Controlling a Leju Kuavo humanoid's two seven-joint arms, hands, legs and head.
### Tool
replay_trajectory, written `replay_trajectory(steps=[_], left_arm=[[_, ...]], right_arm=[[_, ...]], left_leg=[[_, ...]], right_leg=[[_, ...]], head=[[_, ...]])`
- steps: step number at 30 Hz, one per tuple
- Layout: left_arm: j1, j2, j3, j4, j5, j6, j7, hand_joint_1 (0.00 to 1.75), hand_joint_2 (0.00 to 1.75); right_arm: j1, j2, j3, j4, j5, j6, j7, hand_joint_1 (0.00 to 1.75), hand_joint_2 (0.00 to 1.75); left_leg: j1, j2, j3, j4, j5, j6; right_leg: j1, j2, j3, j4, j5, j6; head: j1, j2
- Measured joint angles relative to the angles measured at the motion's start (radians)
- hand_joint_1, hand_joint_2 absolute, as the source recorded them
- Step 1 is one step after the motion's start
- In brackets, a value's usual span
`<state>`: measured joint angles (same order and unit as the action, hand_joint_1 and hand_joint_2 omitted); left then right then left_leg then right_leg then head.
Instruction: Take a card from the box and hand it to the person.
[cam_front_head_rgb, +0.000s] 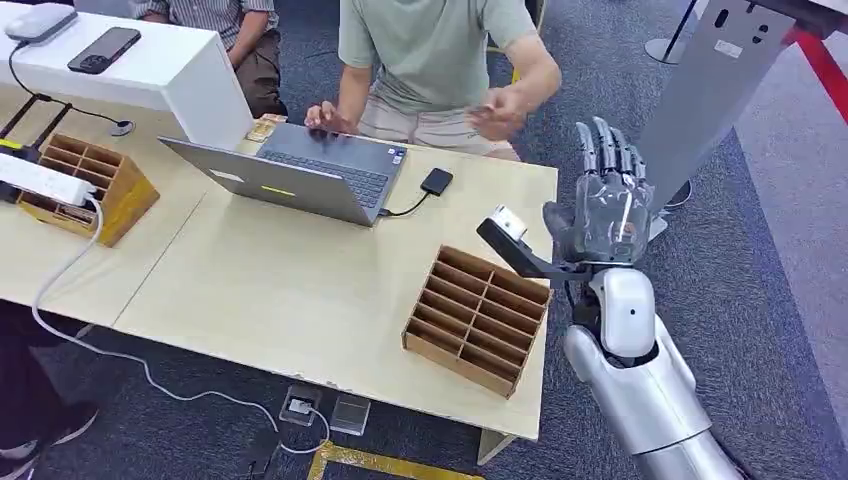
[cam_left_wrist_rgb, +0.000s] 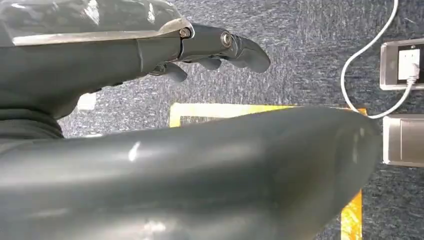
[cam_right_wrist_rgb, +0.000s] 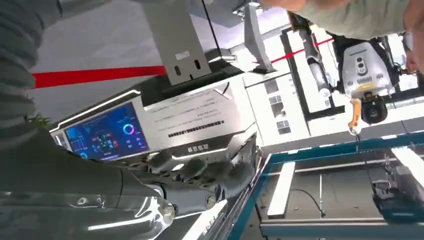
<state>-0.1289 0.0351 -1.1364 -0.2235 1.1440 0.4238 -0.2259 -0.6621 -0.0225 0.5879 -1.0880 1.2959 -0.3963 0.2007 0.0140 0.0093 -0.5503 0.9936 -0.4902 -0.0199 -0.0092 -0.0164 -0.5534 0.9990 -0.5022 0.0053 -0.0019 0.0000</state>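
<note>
A brown divided card box (cam_front_head_rgb: 478, 318) sits at the table's near right corner; I cannot make out a card in its slots. My right hand (cam_front_head_rgb: 605, 195) is raised beside the table's right edge, beyond the box, fingers straight up and apart, holding nothing. In the right wrist view this hand (cam_right_wrist_rgb: 190, 180) also holds nothing. The person (cam_front_head_rgb: 430, 50) sits across the table, one hand (cam_front_head_rgb: 497, 112) lifted and blurred, a short way left of my right hand. My left hand (cam_left_wrist_rgb: 200, 50) hangs over the carpet with fingers extended and nothing in them.
An open laptop (cam_front_head_rgb: 300, 175) stands before the person, cabled to a small black device (cam_front_head_rgb: 436, 181). A second divided box (cam_front_head_rgb: 95, 185) and a white power strip (cam_front_head_rgb: 40, 178) lie at the far left. A grey panel stand (cam_front_head_rgb: 710, 90) rises right of my right hand.
</note>
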Motion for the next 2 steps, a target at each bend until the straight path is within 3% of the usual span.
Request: replay_trajectory(steps=[2], left_arm=[[0.0, 0.0, 0.0, 0.0, 0.0, 0.0, 0.002, 0.0, 0.0]], right_arm=[[0.0, 0.006, 0.0, 0.015, -0.02, -0.007, -0.01, 0.0, 1.75]], left_leg=[[0.0, 0.0, 0.0, 0.0, 0.0, 0.0]], right_leg=[[0.0, 0.0, 0.0, 0.0, 0.0, 0.0]], head=[[0.0, 0.0]])
